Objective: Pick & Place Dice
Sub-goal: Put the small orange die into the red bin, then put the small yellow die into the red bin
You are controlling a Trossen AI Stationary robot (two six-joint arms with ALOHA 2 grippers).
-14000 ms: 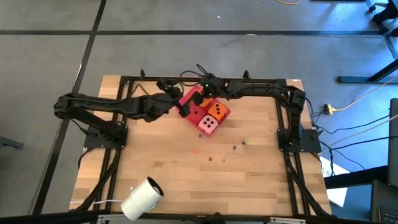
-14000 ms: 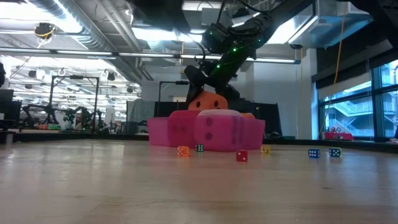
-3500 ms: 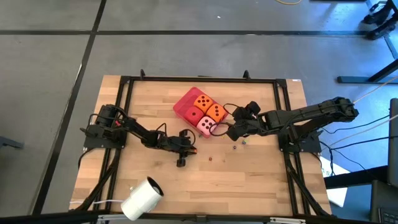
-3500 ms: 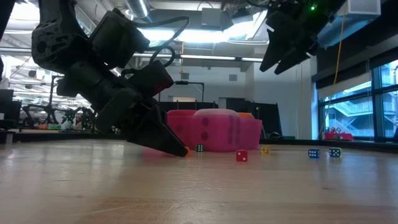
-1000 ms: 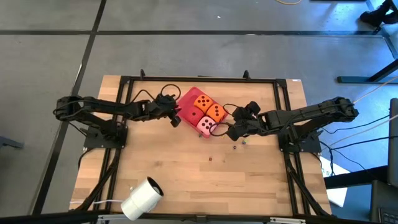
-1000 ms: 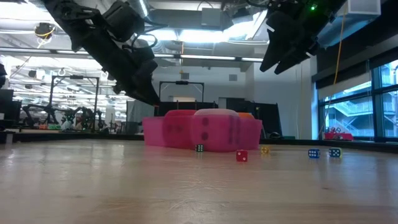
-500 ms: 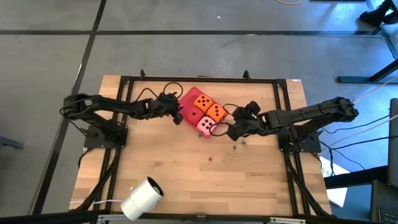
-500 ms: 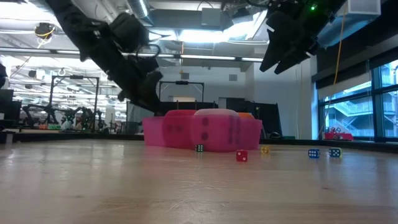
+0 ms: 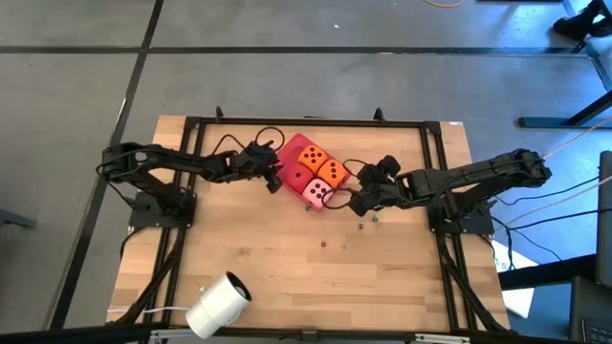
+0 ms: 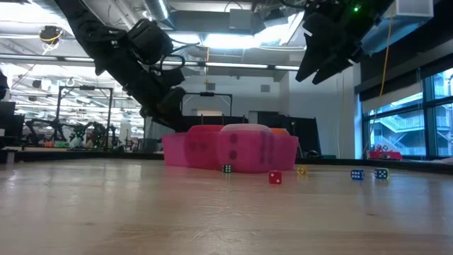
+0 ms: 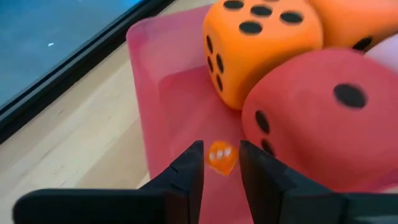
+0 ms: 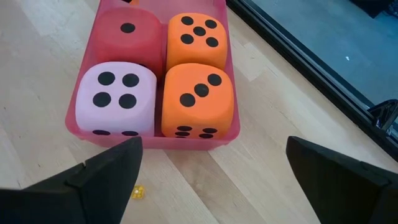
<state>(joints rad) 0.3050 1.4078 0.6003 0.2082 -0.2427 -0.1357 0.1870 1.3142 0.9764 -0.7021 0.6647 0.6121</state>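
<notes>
Over the flat red plastic tray's near corner, the left gripper has edged in since a second ago, fingers opening to release a tiny orange die.

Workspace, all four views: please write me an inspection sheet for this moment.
Surface: wooden table.
Job's things: pink die, red die and two orange dice fill the red tray.
Clutter: tiny dice lie loose; white roll near the front edge.
Grippers: left gripper releases a tiny orange die over the tray; right gripper is open beside the tray.
Cables: black loops by the tray.
Surroundings: workshop, a person's foot seen.
</notes>
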